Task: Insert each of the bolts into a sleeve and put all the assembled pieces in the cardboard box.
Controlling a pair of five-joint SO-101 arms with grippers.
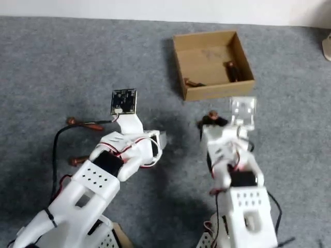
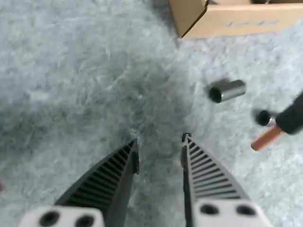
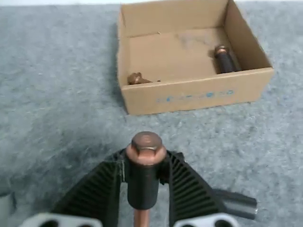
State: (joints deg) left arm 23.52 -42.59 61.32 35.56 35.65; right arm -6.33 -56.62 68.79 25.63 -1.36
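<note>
The right arm's fingers (image 3: 189,189) are clamping a dark sleeve (image 3: 142,187) with a copper bolt (image 3: 147,145) standing upright in it. The bolt's head is resting on the sleeve's top and its shank is poking out underneath. This pair is sitting just short of the cardboard box (image 3: 194,97), which is holding two assembled pieces, one (image 3: 225,59) against a side wall and one (image 3: 136,78) in a front corner. The main danger is probably the carry. The grip seems to be on the sleeve alone, so only the head is keeping the bolt in. If the wrist is tipping far over while crossing the rim, the bolt may be sliding out and the pair separating on the table (image 1: 46,62). A low approach is another worry, since the shank or the fingers could be catching the front wall and shoving the light box away. The left arm's fingers (image 2: 118,179) are standing partly open with nothing between them, low over the table, near a loose sleeve (image 2: 227,91) that is lying on its side. That sleeve looks round enough to be rolling off at a nudge. Both arms are working close together there, so a clash could be knocking it farther. Two bare bolts (image 1: 85,124) (image 1: 77,161) are lying well apart from the box, waiting for sleeves.
</note>
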